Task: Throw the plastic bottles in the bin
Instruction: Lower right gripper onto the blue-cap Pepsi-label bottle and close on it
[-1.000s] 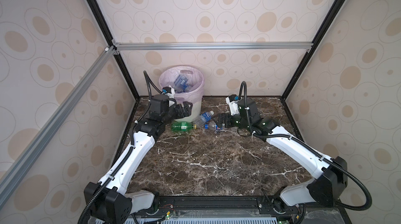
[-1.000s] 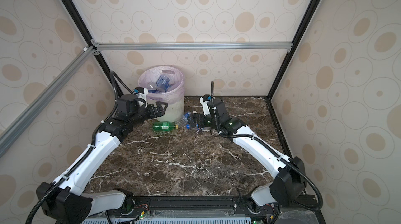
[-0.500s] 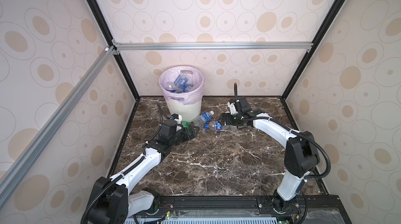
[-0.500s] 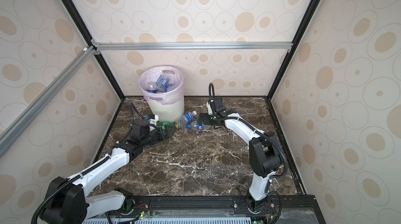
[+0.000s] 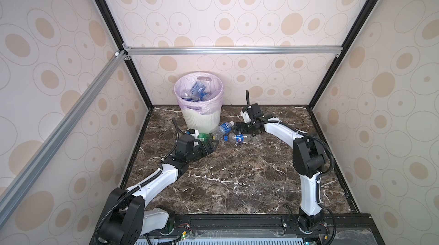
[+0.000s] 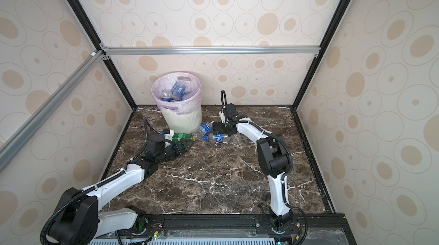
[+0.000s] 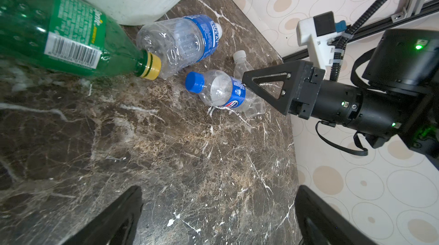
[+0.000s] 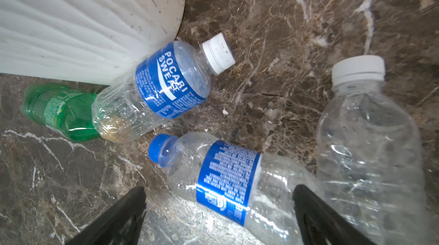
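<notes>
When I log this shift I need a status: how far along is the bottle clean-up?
Done: several bottles lie in the bin. In hand: nothing; the left gripper and right gripper are open, low by the strays. Left: four on the table: the green bottle, the Pocari Sweat bottle, the blue-capped bottle and the white-capped clear bottle.

cannot count bottles point(image 5: 197, 87) inside bin point(image 5: 202, 120), too small; see only part of green bottle point(image 7: 59, 30), cropped by left wrist view.
</notes>
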{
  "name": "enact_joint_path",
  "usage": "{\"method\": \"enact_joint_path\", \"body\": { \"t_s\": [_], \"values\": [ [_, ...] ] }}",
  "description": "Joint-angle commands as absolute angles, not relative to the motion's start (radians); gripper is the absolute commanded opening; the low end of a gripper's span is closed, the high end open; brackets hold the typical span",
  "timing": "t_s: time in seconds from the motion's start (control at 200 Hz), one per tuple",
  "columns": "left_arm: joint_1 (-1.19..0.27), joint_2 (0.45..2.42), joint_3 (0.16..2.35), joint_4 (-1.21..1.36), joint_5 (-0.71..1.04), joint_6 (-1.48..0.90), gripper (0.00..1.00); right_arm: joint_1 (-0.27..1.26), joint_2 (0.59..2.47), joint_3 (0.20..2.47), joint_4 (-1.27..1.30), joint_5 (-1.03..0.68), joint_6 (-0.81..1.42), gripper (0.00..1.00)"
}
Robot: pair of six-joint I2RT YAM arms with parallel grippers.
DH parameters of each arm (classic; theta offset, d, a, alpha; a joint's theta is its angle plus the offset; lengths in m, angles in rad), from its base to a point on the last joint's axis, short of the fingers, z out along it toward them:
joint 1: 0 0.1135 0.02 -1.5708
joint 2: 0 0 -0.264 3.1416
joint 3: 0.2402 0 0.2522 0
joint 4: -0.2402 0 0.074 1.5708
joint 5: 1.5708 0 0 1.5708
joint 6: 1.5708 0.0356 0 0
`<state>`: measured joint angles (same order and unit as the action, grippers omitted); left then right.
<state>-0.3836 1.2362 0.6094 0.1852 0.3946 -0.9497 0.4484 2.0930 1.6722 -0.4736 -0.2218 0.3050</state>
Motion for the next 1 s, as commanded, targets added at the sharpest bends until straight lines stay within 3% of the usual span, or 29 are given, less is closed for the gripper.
{"method": "enact_joint_path", "body": {
  "t_s": [0.0,0.345,0.505,0.995],
  "values": [
    [-0.387,1.239,0.624,0.197,0.39,-0.952,0.99,0.451,2.098,1.671,-0.503,-0.286,0.316,1.0],
    [-0.388,1.248,0.616,0.201,0.373,-0.954,0.99,0.504,1.937,1.431,-0.401,-0.333,0.409,1.0],
    [-0.388,1.244,0.609,0.183,0.371,-0.961,0.99,0.555,1.891,1.39,-0.433,-0.274,0.368,1.0],
    [-0.386,1.274,0.573,0.183,0.317,-0.982,0.99,0.577,1.977,1.406,-0.449,-0.177,0.376,0.94]
  ]
}}
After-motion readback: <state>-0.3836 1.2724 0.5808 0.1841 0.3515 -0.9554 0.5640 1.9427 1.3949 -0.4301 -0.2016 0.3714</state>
